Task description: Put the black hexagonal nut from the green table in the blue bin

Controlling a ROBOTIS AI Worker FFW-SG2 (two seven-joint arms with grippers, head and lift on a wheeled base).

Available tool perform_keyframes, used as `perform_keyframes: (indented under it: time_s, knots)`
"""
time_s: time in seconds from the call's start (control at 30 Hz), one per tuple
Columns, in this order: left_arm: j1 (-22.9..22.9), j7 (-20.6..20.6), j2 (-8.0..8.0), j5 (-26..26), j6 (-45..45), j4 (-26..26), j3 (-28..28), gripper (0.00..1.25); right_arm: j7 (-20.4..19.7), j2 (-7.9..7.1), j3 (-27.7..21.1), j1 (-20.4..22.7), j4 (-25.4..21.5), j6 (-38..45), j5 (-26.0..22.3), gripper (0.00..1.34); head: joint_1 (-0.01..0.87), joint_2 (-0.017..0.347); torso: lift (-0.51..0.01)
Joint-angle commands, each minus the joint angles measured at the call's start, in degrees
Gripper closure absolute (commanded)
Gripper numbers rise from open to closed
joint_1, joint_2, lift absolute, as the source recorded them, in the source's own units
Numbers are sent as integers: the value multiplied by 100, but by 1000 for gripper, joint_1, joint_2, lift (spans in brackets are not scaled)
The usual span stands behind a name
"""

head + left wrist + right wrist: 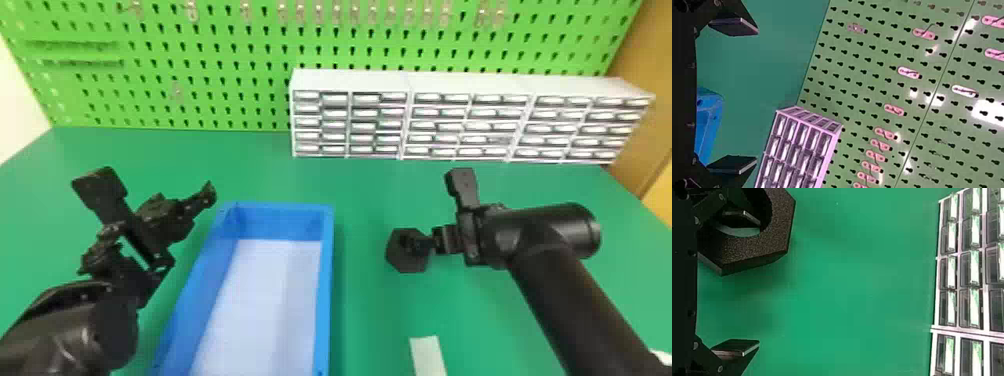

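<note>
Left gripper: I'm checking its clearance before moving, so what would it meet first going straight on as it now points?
The left gripper would probably meet the green pegboard, passing over the table with the drawer cabinet off to one side; depth is unclear, so it might touch the table first.

Left arm (70, 330): enters your head view at the bottom left corner. Your left tool (151, 187) points forward, fingers (736, 26) spread wide. Right arm (565, 300): slants in from the bottom right, bent at the wrist (545, 232); your right tool (435, 210) gapes, fingers (737, 345) well apart.
</note>
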Motion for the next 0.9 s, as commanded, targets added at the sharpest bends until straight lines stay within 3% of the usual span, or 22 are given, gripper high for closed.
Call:
perform_keyframes:
  time_s: [0.0, 0.57, 0.7, 0.8, 0.87]
  knots:
    - [-2, 0, 0, -8, 0, 0, 0, 127, 0, 0, 0, 9, 25, -1, 28, 213, 666, 32, -100]
    - [-2, 0, 0, -8, 0, 0, 0, 127, 0, -9, -27, 53, 60, -1, 28, 236, 666, 32, -100]
    - [-2, 0, 0, -8, 0, 0, 0, 127, 0, -18, -36, 44, 60, -1, 37, 384, 666, 32, -100]
    - [-2, 0, 0, -8, 0, 0, 0, 127, 0, -18, -44, 53, 60, -1, 46, 667, 666, 32, -100]
    - [-2, 0, 0, -8, 0, 0, 0, 127, 0, -18, -44, 44, 60, -1, 64, 743, 666, 32, -100]
